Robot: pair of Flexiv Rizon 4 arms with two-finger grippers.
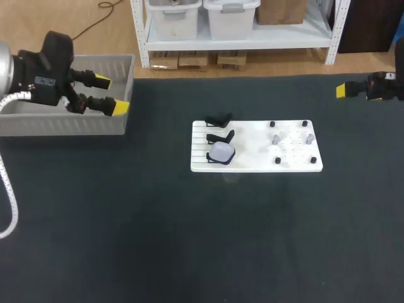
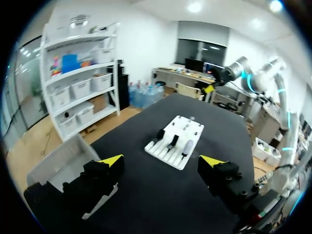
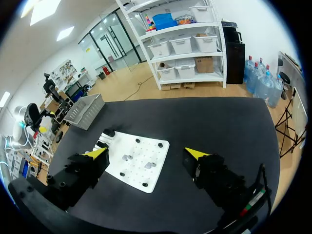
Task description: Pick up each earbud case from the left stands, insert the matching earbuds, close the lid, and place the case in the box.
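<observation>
Robotics lab, left arm (image 1: 44, 63) and right arm (image 1: 386, 86) over a black-matted table (image 1: 189, 240); white fixture board (image 1: 252, 158), grey box (image 1: 63, 123)

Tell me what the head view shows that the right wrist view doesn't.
Head view only: three black stands in a row, with the earbud case on the one nearest the robot; in the right wrist view that end of the board sits mostly behind a finger. Right wrist view only: both right jaws, apart and empty; the head view catches one yellow tip. Both: the white board, two earbuds, the grey box.
</observation>
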